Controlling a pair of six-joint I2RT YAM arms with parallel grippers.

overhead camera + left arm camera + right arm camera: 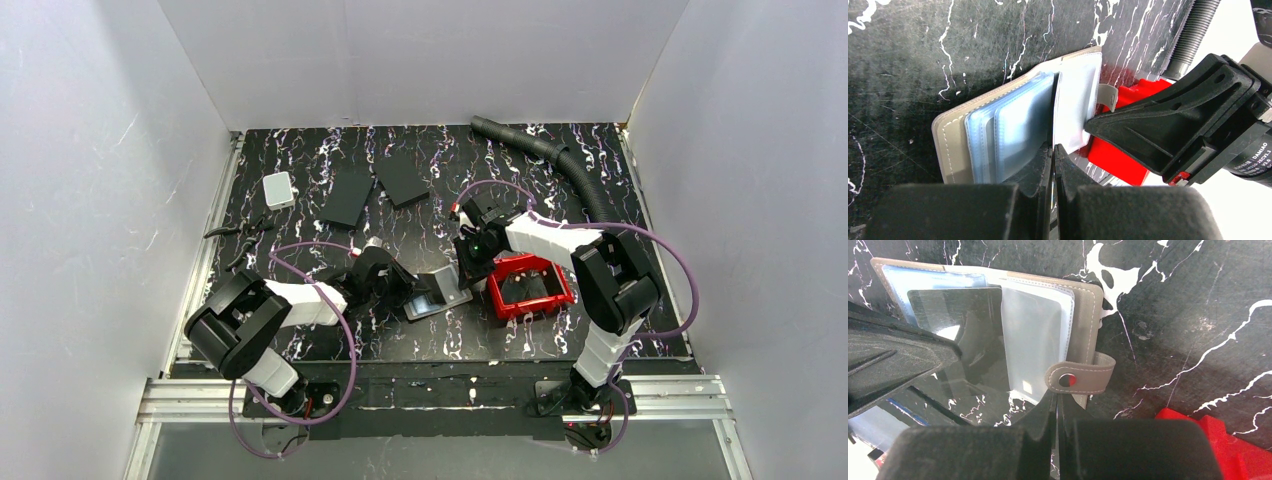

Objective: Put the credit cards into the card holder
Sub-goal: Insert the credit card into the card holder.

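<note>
Closest up, the left gripper (1053,150) is pinched closed at the open card holder (950,145), right gripper (1056,402) closed too, just below its snap tab (1080,377). Holder sits beside the red tray (1218,445), one dark credit card (968,325) over a sleeve.

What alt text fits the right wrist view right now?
The open card holder lies on the black marbled table, its snap tab toward the right gripper, which pinches its near edge. The left gripper holds a dark glossy card at the clear sleeves.
</note>
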